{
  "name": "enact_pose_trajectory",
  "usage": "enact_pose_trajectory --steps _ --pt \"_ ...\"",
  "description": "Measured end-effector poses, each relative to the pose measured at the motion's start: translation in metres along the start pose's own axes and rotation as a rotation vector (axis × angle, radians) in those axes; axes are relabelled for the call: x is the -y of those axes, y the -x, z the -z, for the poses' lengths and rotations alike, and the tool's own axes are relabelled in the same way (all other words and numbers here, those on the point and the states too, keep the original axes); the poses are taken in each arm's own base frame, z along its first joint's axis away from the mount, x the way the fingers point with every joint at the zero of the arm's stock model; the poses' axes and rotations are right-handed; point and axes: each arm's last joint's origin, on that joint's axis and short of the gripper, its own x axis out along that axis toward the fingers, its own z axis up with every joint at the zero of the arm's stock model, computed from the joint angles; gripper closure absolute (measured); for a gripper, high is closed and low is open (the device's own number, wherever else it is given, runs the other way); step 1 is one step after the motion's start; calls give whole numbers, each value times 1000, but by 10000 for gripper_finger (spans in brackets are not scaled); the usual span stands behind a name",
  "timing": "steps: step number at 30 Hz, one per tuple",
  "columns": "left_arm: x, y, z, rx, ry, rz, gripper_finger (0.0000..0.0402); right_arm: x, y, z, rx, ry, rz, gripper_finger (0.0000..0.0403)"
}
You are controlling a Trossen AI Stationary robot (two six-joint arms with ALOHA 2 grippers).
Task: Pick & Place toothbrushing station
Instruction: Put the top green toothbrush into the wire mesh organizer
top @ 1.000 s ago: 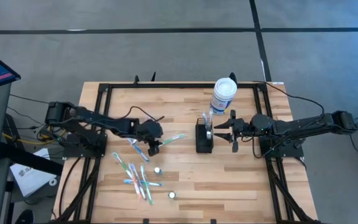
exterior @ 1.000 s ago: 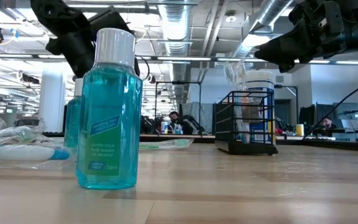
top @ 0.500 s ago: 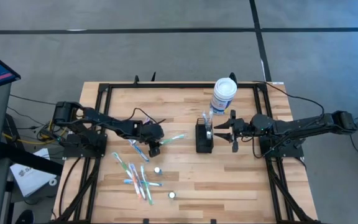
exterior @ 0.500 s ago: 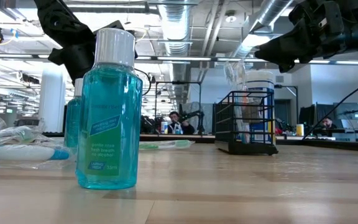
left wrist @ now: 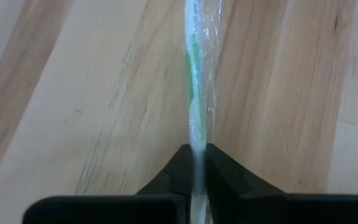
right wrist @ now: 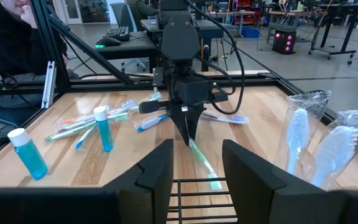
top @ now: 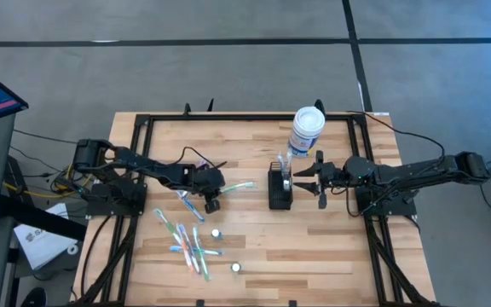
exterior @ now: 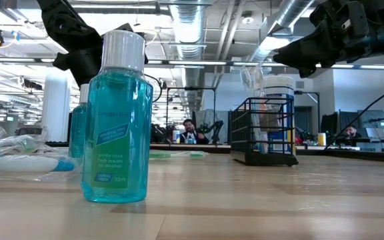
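Wood-slat table (top: 331,247) with a black frame, seen from above, carries the whole scene. Near its middle, slightly toward the right edge, stands the toothbrushing station (top: 280,188), a small black wire caddy with two wrapped toothbrushes upright in it; in the low view the caddy (exterior: 264,131) shows as an open grid of bars. Just beside it, toward the far edge, stands a white canister (top: 306,130) with a blue label. The right gripper (top: 308,181) hovers just beside the caddy on its right-edge side, fingers spread apart and holding nothing; its wrist view looks over the caddy's top wires between the two parted fingers (right wrist: 157,167). The left gripper (top: 212,204) is left of the caddy, down at the surface, its fingers pressed together on one end of a green wrapped toothbrush (top: 235,187) that lies flat and points toward the caddy; the left wrist view shows the clear wrapper and green handle (left wrist: 197,74) pinched between the dark fingertips. Toward the near-left corner lie several more wrapped toothbrushes (top: 186,241) in a loose scatter, and beside them two small blue mouthwash bottles (top: 216,233) with white caps; one bottle (exterior: 117,117) looms close in the low view.
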Motion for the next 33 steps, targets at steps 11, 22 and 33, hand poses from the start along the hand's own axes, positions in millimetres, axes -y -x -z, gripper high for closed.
enact_pose_trajectory --steps 11,22,33 --pt "2 1 -10 112 10 17 390 0 0 0 0 0 0 275" --pt "3 12 -21 215 14 36 390 0 0 0 3 0 0 275" --pt "13 58 -43 485 -30 84 390 0 0 -1 11 -24 0 275"
